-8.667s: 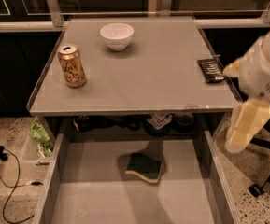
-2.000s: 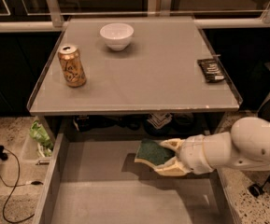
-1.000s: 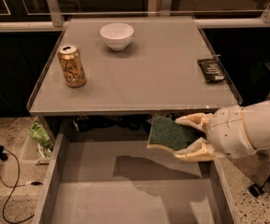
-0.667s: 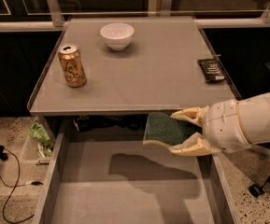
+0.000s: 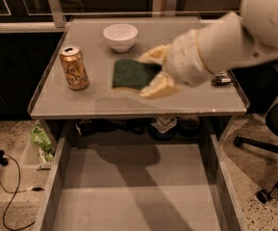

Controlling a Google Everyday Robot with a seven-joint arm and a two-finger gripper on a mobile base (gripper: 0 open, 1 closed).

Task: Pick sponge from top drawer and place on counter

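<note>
There it is: the gripper [image 5: 147,76] is clamped on the sponge [image 5: 130,74], one pale finger on the far edge, one on the near edge, green face up. You're holding it over the middle of the counter [image 5: 191,99], right of the can [image 5: 74,67] and nearer than the bowl [image 5: 120,36]. The top drawer [image 5: 51,192] stands open below, nothing showing on its grey bottom.

The job in hand, as I read it, is the set-down. A shadow falls on the counter toward the near edge, so the sponge looks to be hanging a little above the surface. I can't tell how much.

Go straight down here. The spot under you is bare, and the can and bowl are both apart from the sponge. Don't drift left, since a nudge could tip that can. Keep the sponge level so it lands flat. Let the foam touch before you release. Then spread the fingers fully and lift straight up, so neither finger drags the sponge back toward the near rim.
</note>
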